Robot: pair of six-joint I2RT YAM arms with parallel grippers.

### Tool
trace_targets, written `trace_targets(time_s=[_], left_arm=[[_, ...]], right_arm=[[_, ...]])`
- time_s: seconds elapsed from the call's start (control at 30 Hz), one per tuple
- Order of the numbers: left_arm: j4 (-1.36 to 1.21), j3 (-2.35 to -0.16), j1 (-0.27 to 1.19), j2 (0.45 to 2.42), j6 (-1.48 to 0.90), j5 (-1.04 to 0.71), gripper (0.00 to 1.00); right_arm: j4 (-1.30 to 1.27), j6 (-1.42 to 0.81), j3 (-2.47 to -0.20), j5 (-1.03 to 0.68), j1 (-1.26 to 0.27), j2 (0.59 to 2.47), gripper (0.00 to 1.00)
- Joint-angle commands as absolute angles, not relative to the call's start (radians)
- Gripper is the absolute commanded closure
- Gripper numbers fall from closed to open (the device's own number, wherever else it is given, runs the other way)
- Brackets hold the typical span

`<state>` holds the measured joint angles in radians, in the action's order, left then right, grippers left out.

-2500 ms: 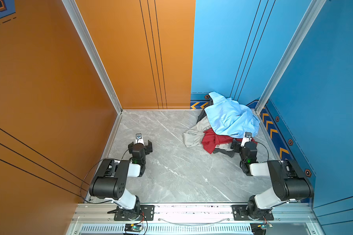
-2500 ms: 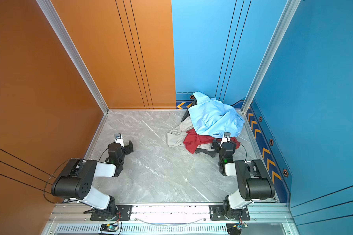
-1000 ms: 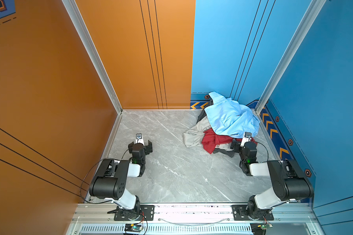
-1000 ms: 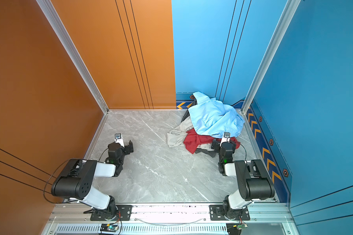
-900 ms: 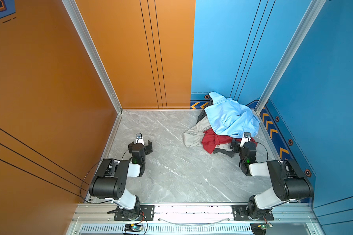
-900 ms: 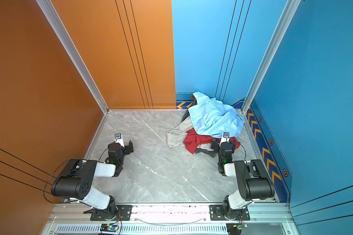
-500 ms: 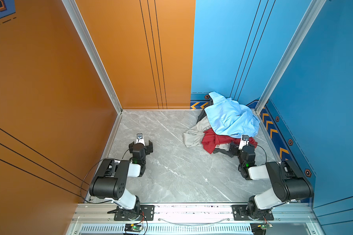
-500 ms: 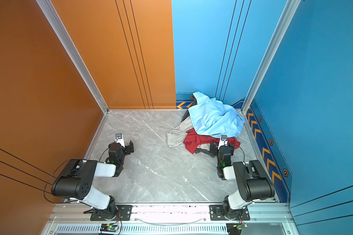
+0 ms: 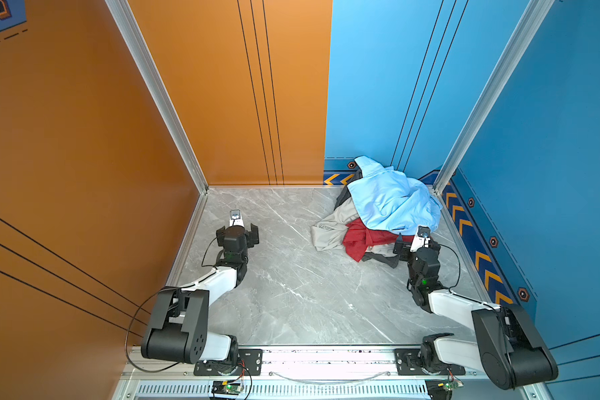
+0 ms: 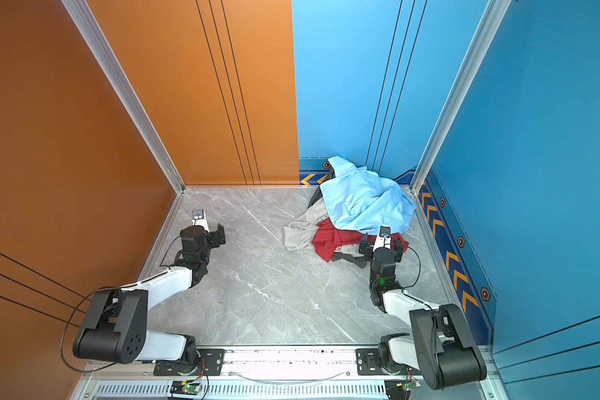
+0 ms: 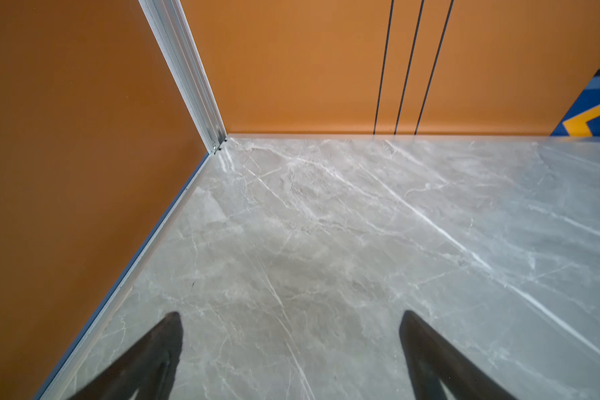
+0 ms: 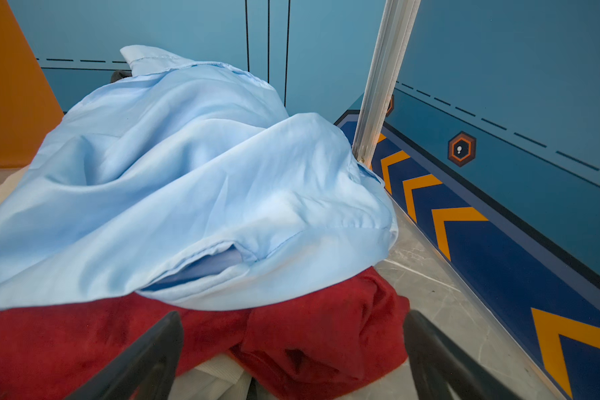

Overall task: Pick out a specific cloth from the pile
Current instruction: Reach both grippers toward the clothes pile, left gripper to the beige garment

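Observation:
The pile [image 9: 378, 221] [image 10: 352, 221] lies in the far right corner. A light blue shirt [image 9: 392, 201] [image 12: 187, 166] covers its top, with a dark red garment [image 9: 361, 239] [image 12: 309, 339] under it. The cloth [image 9: 329, 228] [image 10: 300, 232], light grey-beige, sticks out on the pile's left side, and a strip of it shows under the red garment [image 12: 215, 377]. My right gripper [image 9: 415, 246] [image 10: 381, 247] [image 12: 291, 315] stands open at the pile's near edge, its fingers either side of a red fold, holding nothing. My left gripper [image 9: 238, 232] [image 10: 207, 230] [image 11: 290, 315] is open over bare floor.
A dark charcoal garment [image 9: 381, 258] pokes out at the pile's near side. The grey marble floor [image 9: 291, 277] is walled by orange panels [image 9: 222, 104] on the left and blue panels [image 9: 534, 173] on the right. An aluminium corner post [image 12: 378, 86] stands just behind the pile.
My right gripper has shifted slightly along the pile's near edge. The left arm has risen a little. Both grippers stay open.

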<state>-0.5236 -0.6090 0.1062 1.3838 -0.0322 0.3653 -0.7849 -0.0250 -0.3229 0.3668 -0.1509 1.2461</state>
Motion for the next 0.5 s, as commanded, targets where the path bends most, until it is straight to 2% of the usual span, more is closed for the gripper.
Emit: trace_targets(time_s=[0.0,0.23,0.47], left_arm=[[-0.325,-0.673,0.131,1.347,-0.113,0.407,0.02],[-0.15,-0.797,0.225,1.308,-0.191,0.425,0.02],[-0.086,-0.863,0.367,1.327,-0.208,0.43,0.02]], right_arm=[[-0.568,-0.075,-0.391,0.409,-0.152,1.169,0.0],[-0.224,-0.141,-0.538,0.377,-0.143,1.007,0.0],[0.104,-0.252,-0.742,0.338,-0.138,0.96,0.0]])
